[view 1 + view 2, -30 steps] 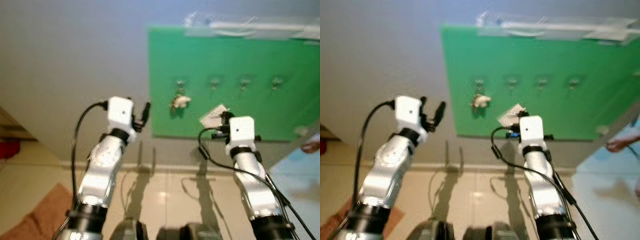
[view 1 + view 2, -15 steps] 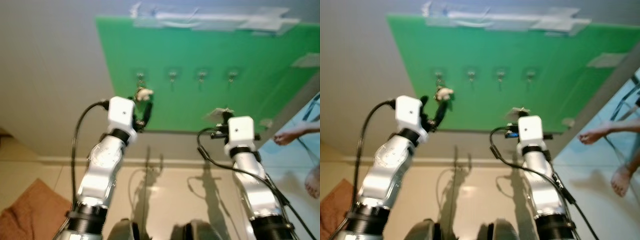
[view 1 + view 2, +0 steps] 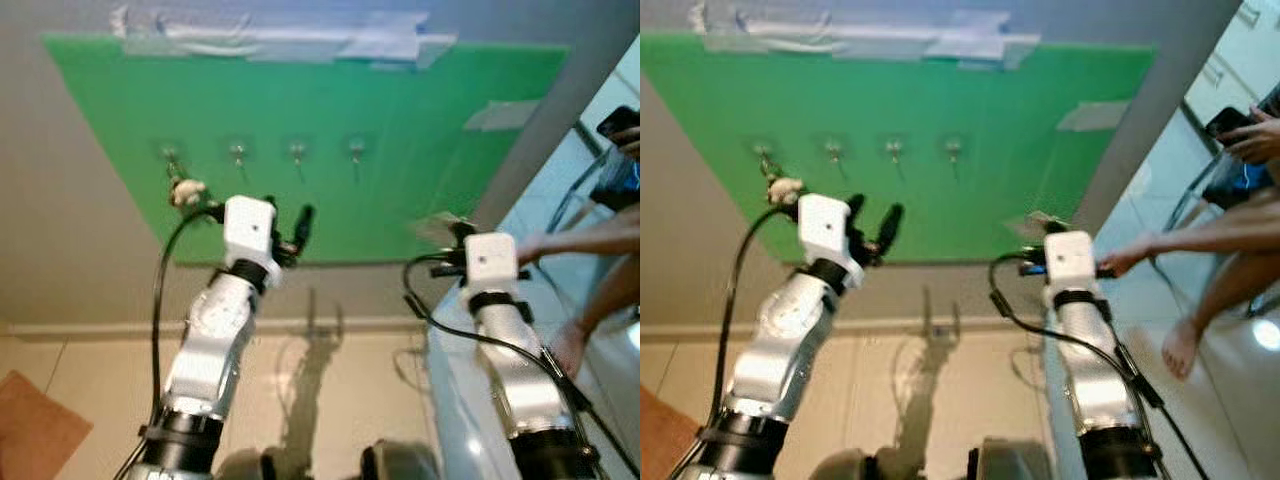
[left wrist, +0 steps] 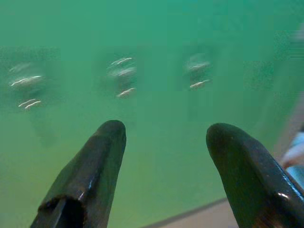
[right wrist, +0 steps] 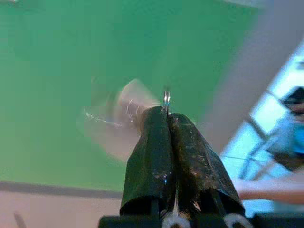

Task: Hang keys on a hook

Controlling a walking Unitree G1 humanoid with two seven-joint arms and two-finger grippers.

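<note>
Change: compared with half a second ago the whole picture has slid, so the head camera has turned; the green board now sits further left and a person has come further into view on the right.
Wall: grey wall (image 3: pixel 60 270) carrying the board, pale tiled floor below.
Board: green board (image 3: pixel 400 130) taped along its top edge, with a row of four small metal hooks (image 3: pixel 297 152).
Person: a seated person (image 3: pixel 1230 230) on the right, one foot (image 3: pixel 1127 256) reaching close behind the right wrist.
Left gripper: left gripper (image 4: pixel 164 142) raised before the board under the hooks, fingers spread apart and empty.
Right gripper: right gripper (image 5: pixel 167 118) held up right of the hook row, fingers pressed together on a thin metal ring with a blurred pale key tag (image 5: pixel 121 109) swinging beyond the tips.
Keys: a small pale bundle (image 3: pixel 186 191) hangs on the leftmost hook; the tagged keys are pinched in the right gripper, well apart from any hook.
Risk: the grip looks slight, so the swinging tag could tug the ring loose; motion blur may spoil aim at a hook; the nearby foot could be struck.
</note>
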